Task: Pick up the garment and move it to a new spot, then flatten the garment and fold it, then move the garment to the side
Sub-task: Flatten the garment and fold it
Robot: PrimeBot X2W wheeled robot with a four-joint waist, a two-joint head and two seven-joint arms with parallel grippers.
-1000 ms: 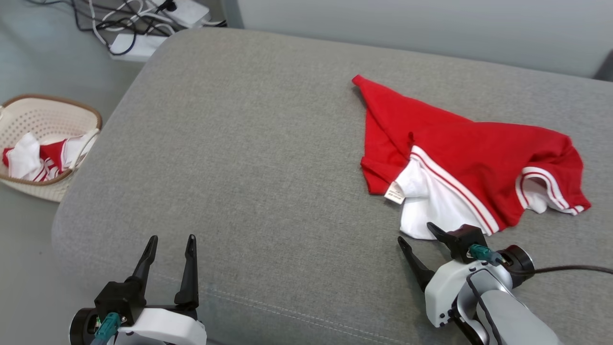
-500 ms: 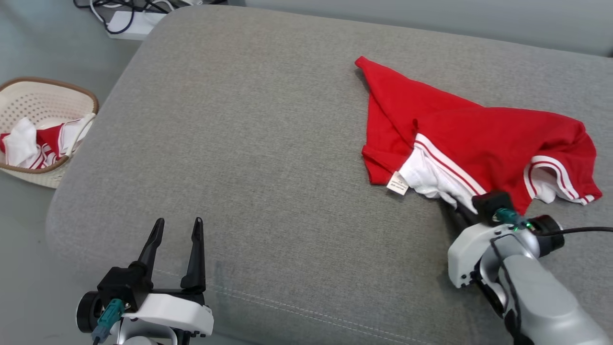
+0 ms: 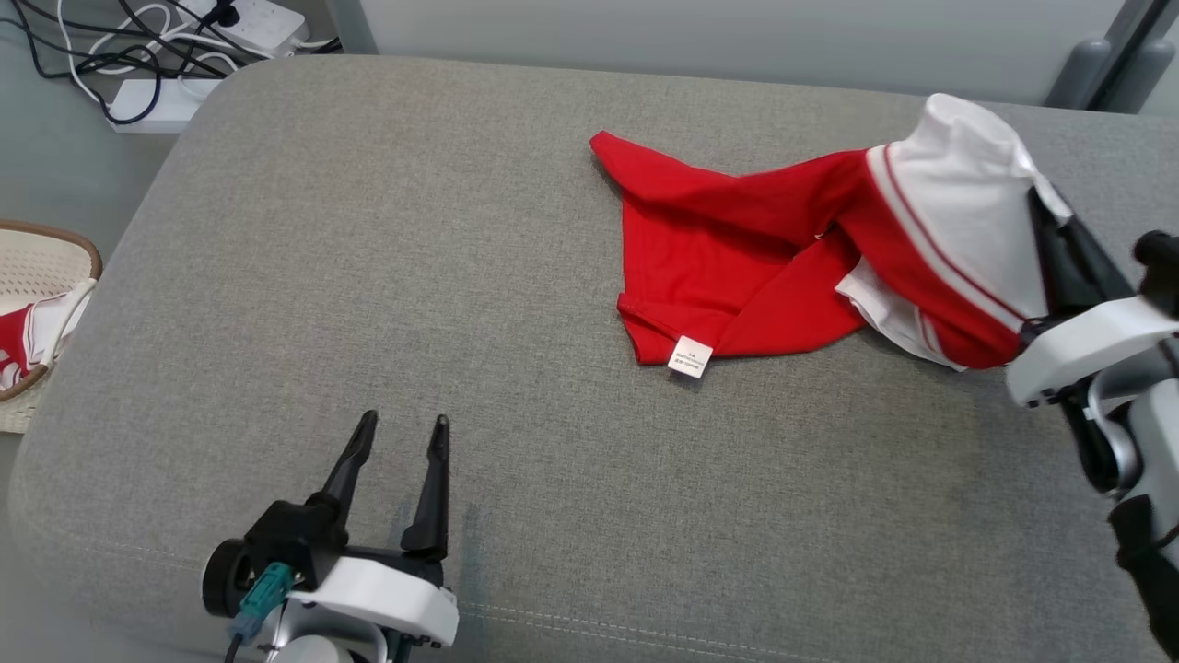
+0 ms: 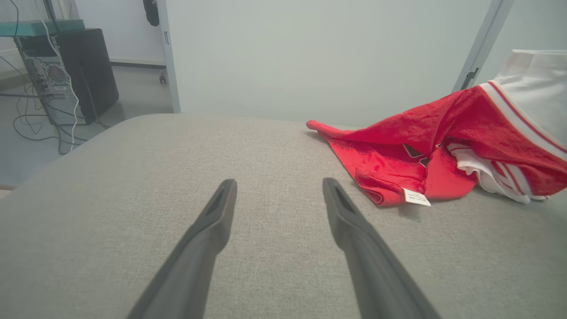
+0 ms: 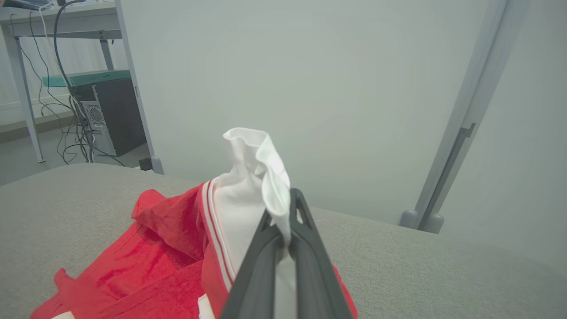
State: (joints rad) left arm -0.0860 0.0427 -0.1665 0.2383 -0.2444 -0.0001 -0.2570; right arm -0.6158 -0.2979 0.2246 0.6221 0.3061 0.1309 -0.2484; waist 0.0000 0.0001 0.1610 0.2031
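Pinching the white end of the garment [image 3: 737, 249] tight in the right gripper [image 5: 290, 199], up off the grey cushion [image 3: 368, 230] (with left gripper [image 3: 405, 420] spread wide, gripping nothing).

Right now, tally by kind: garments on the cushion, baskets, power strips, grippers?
Red-and-white fabric garment on the grey upholstered cushion: 1
Cream perforated plastic basket: 1
White plastic power strips: 2
Grippers with dark jaws, left gripper and right gripper: 2
Total: 6
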